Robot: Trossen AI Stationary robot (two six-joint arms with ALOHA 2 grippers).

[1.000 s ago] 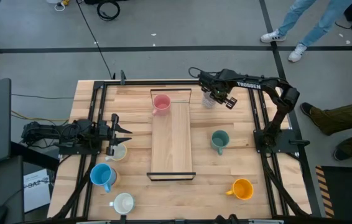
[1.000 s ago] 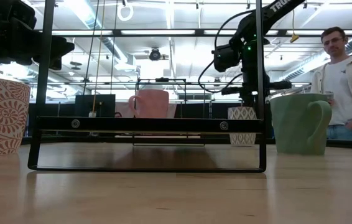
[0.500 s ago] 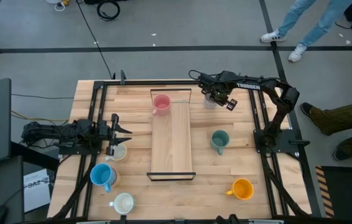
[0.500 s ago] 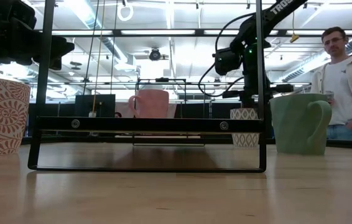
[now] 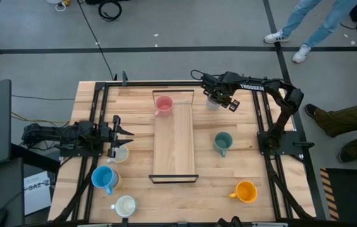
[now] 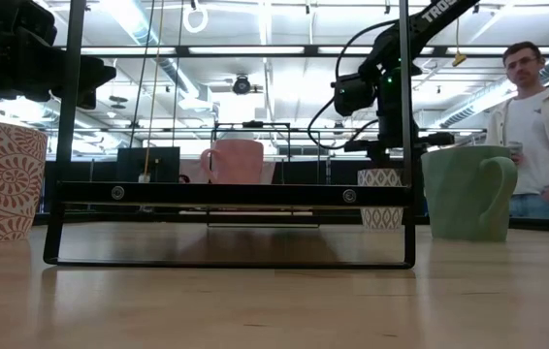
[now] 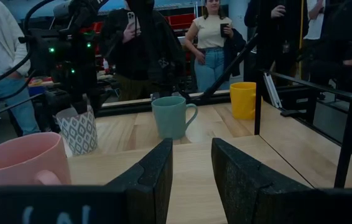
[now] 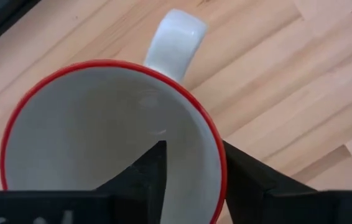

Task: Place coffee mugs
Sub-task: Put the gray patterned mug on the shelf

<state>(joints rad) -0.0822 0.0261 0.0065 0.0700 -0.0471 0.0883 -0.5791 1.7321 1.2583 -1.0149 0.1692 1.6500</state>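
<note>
While mugs are scattered over the pale wooden surface (image 5: 229,173), the right pincer (image 5: 219,99) is spread astride a patterned mug's (image 6: 379,198) rim; the left pincer (image 5: 123,130) is spread; a person (image 6: 538,126) is seen beyond.

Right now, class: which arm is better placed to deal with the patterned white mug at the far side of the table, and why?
The right arm. Its right gripper is directly over the patterned white mug, one finger inside the rim, one outside. The left gripper waits at the table's left edge, far from it.

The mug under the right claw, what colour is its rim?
Red, around a white inside; the white ceramic mug shows it best in the right wrist view.
</note>
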